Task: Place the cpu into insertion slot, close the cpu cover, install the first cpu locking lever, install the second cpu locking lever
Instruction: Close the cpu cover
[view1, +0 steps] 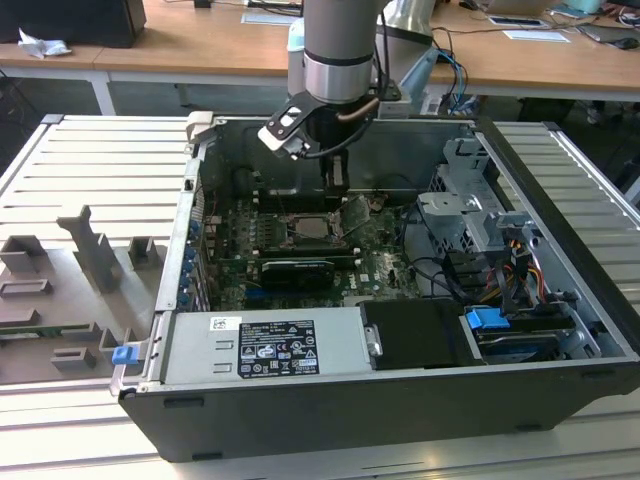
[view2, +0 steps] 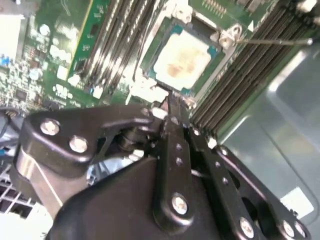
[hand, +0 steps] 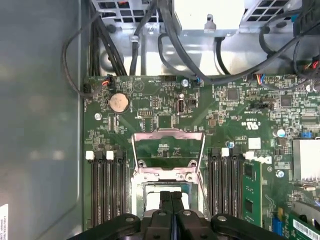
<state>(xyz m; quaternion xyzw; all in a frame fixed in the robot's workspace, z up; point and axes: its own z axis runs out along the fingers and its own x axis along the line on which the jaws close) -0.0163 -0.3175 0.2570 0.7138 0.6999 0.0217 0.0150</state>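
The cpu (view2: 181, 56), a pale silver-beige square chip, lies flat in the insertion slot (view2: 150, 55), a metal-rimmed socket on the green board. The cpu cover (hand: 168, 148), a silvery windowed frame, stands swung up and open at the socket's hinge side; in the exterior view the cpu cover (view1: 353, 213) tilts up to the right of the insertion slot (view1: 311, 229). My gripper (hand: 171, 198) hangs just above the chip's edge, fingers pressed together with nothing between them. In the second wrist view my gripper (view2: 169, 109) points at the socket's rim. A thin wire locking lever (view2: 280, 42) sticks out, unlatched.
Black memory slots (hand: 106, 185) flank the socket on both sides. A black card (view1: 297, 270) lies in front of the socket. Cables (hand: 165, 45) and a drive cage (view1: 470, 215) crowd the exterior view's right. The case walls (view1: 330, 420) enclose the board.
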